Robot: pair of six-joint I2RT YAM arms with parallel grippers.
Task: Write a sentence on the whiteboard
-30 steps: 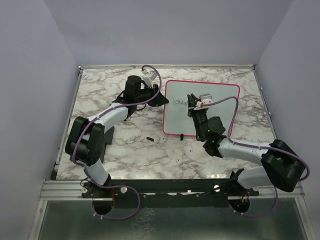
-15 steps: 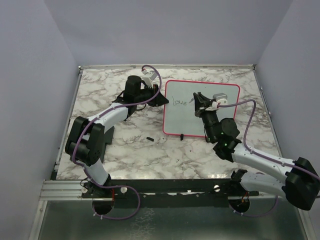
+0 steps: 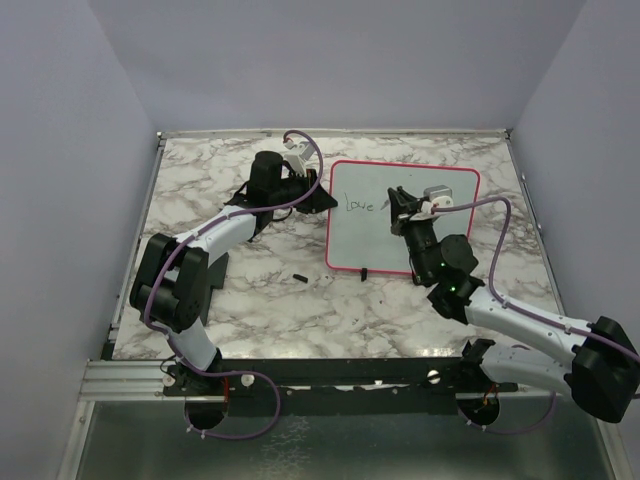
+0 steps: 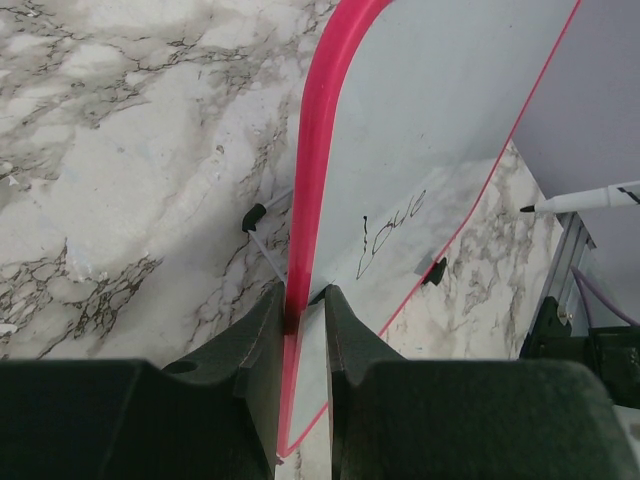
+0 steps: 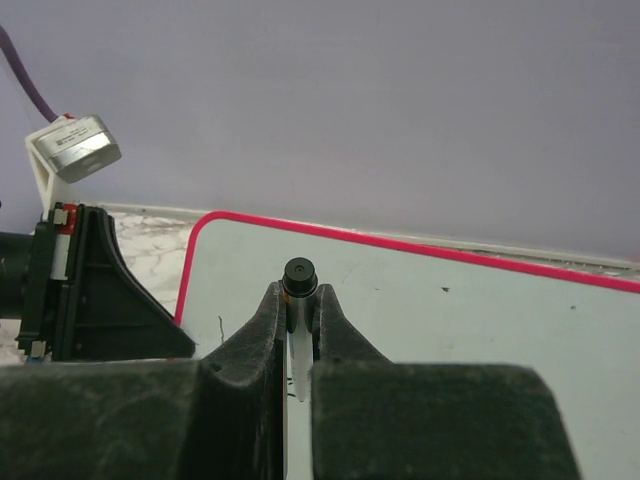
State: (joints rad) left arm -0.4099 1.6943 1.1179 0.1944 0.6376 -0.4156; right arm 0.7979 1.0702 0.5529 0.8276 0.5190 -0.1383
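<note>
- Both fingers of your left gripper [image 4: 305, 312] were clenched on the whiteboard [image 3: 360, 245] at its pink left edge.
- One word of the sentence [image 3: 358, 205], "Love", showed on the board's left part; the board sat upper centre-right of the top view.
- Your right gripper [image 5: 298, 300] grasped a marker [image 5: 299, 272] over the board's middle.

Between my right fingers [image 5: 262, 335] the marker [image 5: 298, 272] shows only its butt end, its tip hidden; the sentence [image 4: 388, 232] beyond my left fingers [image 4: 262, 340] reads "Love" so far
</note>
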